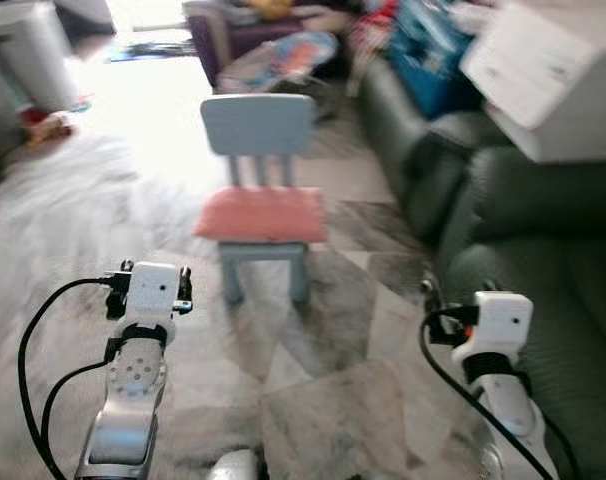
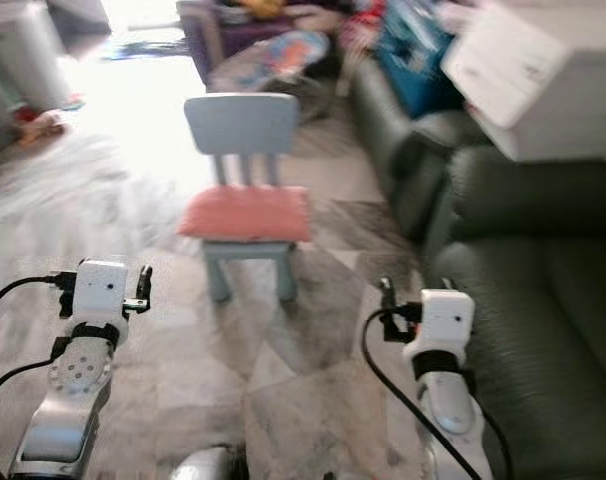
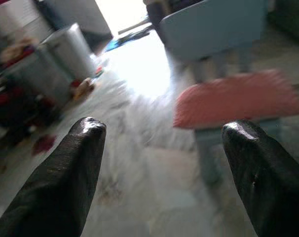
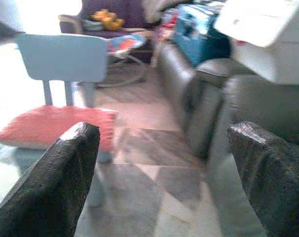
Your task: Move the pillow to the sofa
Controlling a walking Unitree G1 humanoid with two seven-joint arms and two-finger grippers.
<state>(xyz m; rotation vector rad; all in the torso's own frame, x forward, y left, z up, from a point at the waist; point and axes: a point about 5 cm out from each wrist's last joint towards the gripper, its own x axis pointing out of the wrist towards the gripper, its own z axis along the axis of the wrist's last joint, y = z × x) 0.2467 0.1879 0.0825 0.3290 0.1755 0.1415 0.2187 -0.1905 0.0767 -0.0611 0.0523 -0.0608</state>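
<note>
A flat salmon-pink pillow (image 1: 262, 214) lies on the seat of a small light-blue child's chair (image 1: 259, 125) in the middle of the floor. The dark green sofa (image 1: 543, 290) runs along the right side. My left gripper (image 3: 159, 133) is raised in front of me, short of the chair and to its left, open and holding nothing; the pillow (image 3: 238, 98) lies beyond its fingers. My right gripper (image 4: 164, 133) is raised between the chair and the sofa, open and holding nothing, with the pillow (image 4: 56, 126) off to one side.
A white box (image 1: 548, 75) rests on the sofa arm at the upper right, with blue bags (image 1: 433, 45) behind it. A baby bouncer (image 1: 288, 55) and a purple couch stand beyond the chair. Grey bins (image 3: 65, 54) stand at the far left. Marble floor surrounds the chair.
</note>
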